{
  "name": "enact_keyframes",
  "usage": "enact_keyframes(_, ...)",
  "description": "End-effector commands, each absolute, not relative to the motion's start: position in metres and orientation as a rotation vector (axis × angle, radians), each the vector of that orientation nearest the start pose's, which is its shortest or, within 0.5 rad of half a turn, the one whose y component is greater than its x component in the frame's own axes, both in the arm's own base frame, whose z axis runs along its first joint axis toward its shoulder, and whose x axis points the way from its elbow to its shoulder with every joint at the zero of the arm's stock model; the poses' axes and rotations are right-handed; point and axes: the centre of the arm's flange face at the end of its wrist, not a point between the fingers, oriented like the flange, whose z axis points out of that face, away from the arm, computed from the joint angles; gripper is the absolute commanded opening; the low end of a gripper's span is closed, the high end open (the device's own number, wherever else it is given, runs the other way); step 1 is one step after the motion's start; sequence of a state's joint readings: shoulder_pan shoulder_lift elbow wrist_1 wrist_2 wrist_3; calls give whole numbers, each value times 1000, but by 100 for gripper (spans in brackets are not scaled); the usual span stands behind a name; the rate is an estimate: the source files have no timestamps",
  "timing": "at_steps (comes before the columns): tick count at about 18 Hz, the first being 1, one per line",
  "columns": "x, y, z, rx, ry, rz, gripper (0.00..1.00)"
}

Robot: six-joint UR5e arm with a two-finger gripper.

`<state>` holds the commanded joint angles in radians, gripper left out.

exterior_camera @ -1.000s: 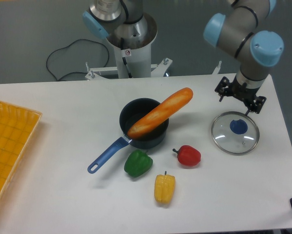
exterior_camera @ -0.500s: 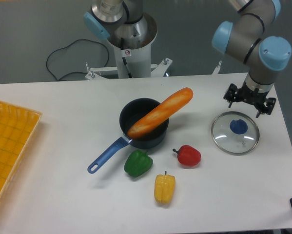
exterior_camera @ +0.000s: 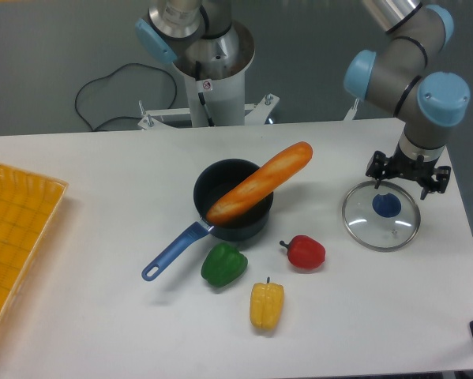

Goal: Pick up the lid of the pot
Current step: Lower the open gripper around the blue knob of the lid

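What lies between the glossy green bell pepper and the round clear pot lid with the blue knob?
A glossy red pepper lies between them, in the camera view.

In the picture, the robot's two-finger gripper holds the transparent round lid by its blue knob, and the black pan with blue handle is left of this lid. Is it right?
Not the holding: the camera view shows the gripper open, off the knob. The pan is indeed left of the lid.

Blue-and-grey arm [exterior_camera: 435, 101], dark pincer [exterior_camera: 408, 175]
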<state>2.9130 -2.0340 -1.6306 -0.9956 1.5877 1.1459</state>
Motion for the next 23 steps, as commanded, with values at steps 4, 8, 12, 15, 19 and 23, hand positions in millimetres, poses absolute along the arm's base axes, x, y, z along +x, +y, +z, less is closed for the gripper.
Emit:
enact_keyframes(4,-587,281,242,-3123,-332,85,100)
enact_keyframes(8,-587,284,241,-3118,-347,94,100)
enact_keyframes(12,-587,285,232,-3124,-347,71,100)
enact_keyframes(15,-585,285,226,-3130,-345,56,100)
enact_keyframes(19,-584,285,224,-3130,-345,56,100)
enact_keyframes(23,-584,282,221,-3143,-344,56,100)
